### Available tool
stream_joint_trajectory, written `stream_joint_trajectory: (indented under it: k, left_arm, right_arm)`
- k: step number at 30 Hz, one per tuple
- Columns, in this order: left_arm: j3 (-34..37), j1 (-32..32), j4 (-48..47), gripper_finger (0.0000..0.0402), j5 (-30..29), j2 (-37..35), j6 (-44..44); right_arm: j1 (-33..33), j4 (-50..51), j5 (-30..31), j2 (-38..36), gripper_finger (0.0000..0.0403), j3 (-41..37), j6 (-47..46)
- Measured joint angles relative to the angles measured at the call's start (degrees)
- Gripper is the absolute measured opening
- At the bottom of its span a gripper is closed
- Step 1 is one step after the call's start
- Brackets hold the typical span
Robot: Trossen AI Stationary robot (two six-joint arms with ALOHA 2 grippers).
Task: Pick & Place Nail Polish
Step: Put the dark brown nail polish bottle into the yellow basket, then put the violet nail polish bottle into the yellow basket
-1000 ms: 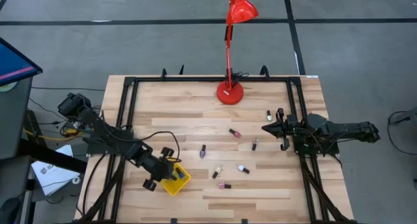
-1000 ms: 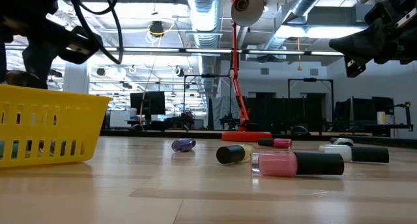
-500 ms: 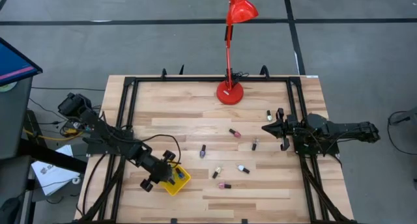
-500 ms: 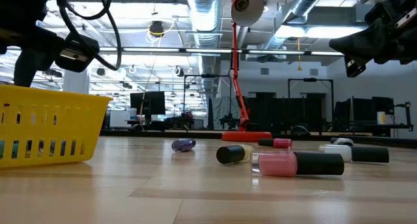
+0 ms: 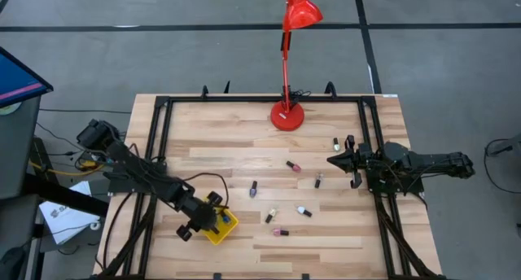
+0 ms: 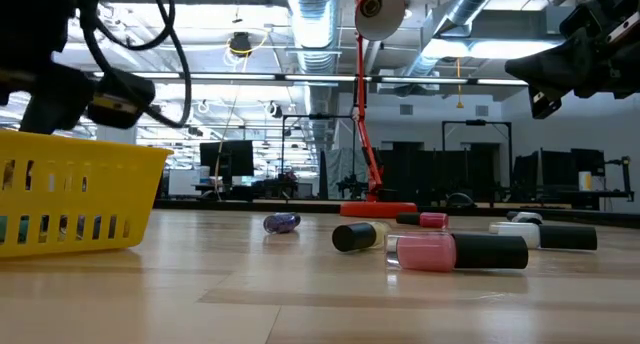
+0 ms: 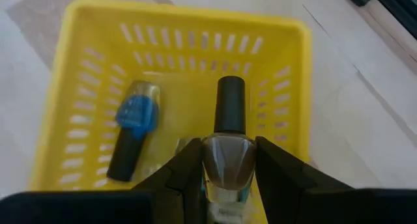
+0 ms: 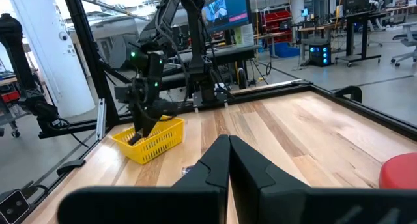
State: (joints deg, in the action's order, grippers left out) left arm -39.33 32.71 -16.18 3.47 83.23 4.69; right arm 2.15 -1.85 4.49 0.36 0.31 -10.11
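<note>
Lowered further into the yellow tray (image 7: pixel 78 28), the left gripper (image 7: pixel 228 162) is seen grasping a brownish nail polish bottle (image 7: pixel 229 155), cap pointing away from the fingers; the right gripper (image 8: pixel 229 160) is clenched, empty.

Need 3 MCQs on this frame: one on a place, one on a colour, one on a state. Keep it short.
1. Where is the left hand?
A. over the yellow basket
B. beside the red lamp
C. at the table's right edge

2. What colour is the bottle lying in the basket?
A. red
B. blue with a black cap
C. white

3. What state is the right hand in?
A. shut on a bottle
B. open wide
C. shut, holding nothing

Answers:
1 A: the left wrist view looks down into the basket, and the high view puts that hand on it.
2 B: a blue bottle lies on the basket floor, apart from the brownish bottle that the left hand grips.
3 C: its fingers meet with nothing between them, up off the table at the right side.
</note>
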Motion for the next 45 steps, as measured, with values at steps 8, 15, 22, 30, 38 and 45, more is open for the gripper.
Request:
stream_joint_trajectory:
  k: [8,15,22,30,38,45]
  left_arm:
    - [0.00,0.00,3.24,0.0112,-0.01,2.09,0.00]
    - [0.00,-0.02,3.53,0.0132,4.31,2.09,0.00]
    - [0.00,-0.02,3.56,0.0133,4.34,2.09,-0.02]
    - [0.00,-0.02,3.88,0.0150,5.60,2.09,-0.62]
    - [0.00,-0.72,3.74,0.0174,6.06,1.35,-0.96]
    - [0.00,-7.98,3.90,0.0179,-2.36,-6.07,-7.42]
  right_arm:
    - [0.00,0.11,0.02,-0.02,0.0000,0.01,0.00]
    - [0.00,0.11,0.01,-0.01,0.0000,0.00,0.00]
    - [0.00,0.11,0.02,-0.02,0.0000,0.01,0.00]
    - [0.00,0.11,0.02,-0.02,0.0000,-0.01,0.00]
    - [0.00,0.11,0.00,0.00,0.0000,0.01,0.02]
    - [0.00,0.11,0.02,0.00,0.0000,0.01,0.00]
